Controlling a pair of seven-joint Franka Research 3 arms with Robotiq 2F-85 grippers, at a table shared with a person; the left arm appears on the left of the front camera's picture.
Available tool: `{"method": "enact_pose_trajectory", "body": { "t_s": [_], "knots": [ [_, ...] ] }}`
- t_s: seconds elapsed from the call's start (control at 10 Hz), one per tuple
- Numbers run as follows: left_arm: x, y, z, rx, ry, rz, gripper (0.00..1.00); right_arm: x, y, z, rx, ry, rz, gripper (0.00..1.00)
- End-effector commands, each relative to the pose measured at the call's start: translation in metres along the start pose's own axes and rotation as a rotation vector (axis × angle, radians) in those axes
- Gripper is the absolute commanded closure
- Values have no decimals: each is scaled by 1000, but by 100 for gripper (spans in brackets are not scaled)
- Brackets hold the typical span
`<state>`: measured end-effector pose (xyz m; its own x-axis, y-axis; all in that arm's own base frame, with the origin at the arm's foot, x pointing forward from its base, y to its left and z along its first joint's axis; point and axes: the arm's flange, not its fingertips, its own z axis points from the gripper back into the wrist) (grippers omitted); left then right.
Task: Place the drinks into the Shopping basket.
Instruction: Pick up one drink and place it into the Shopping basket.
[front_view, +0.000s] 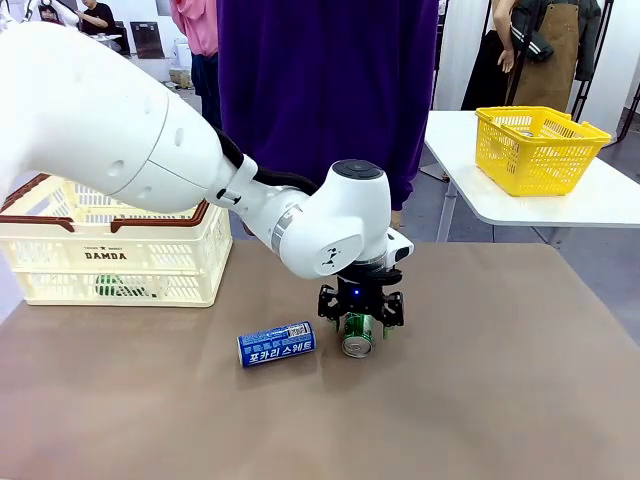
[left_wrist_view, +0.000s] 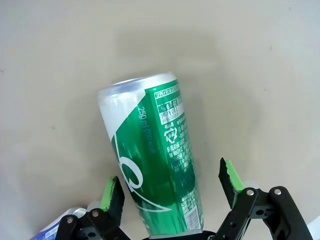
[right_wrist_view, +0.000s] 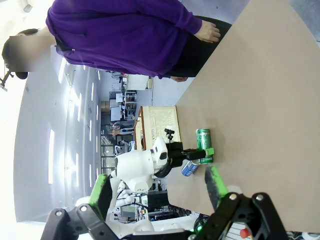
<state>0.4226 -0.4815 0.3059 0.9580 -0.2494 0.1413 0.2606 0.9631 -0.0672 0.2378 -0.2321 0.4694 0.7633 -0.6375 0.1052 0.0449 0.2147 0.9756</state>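
Observation:
A green can (front_view: 358, 338) lies on its side on the brown table, its silver end toward the camera. My left gripper (front_view: 360, 322) hangs right over it, open, with a green pad on either side of the can and a gap at each. In the left wrist view the same green can (left_wrist_view: 152, 165) runs up between the open fingers (left_wrist_view: 112, 194) of my left gripper (left_wrist_view: 171, 187). A blue can (front_view: 276, 343) with white lettering lies just to its left. The cream Shopping basket (front_view: 60, 255) stands at the back left with a green can (front_view: 115, 290) inside. My right gripper (right_wrist_view: 159, 189) is open and holds nothing.
A person in purple (front_view: 320, 90) stands at the table's far edge, one hand (right_wrist_view: 207, 32) at their side. A yellow mesh basket (front_view: 535, 145) sits on a separate white table at the back right. The right half of the brown table (front_view: 520, 380) is bare.

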Motion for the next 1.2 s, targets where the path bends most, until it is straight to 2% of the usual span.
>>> {"method": "enact_pose_trajectory", "body": {
  "t_s": [0.0, 0.3, 0.4, 0.5, 0.6, 1.1],
  "knots": [
    [-4, 2, -5, 33, -49, 28, 0, 2, 2, 0, 23, -8, 12, 0],
    [-6, 2, -4, 29, -58, 1, 0, 2, 2, 0, 23, -8, 12, 0],
    [-5, 1, -4, 35, -59, -5, 4, 2, 2, 0, 23, -8, 12, 0],
    [-5, 0, -4, 49, -70, -9, 61, 2, 2, 0, 23, -8, 12, 0],
    [-5, 0, -4, 49, -71, -13, 100, 2, 2, 0, 23, -8, 12, 0],
    [-5, 2, -5, 40, -78, -4, 100, 2, 2, 0, 23, -8, 12, 0]
  ]
}}
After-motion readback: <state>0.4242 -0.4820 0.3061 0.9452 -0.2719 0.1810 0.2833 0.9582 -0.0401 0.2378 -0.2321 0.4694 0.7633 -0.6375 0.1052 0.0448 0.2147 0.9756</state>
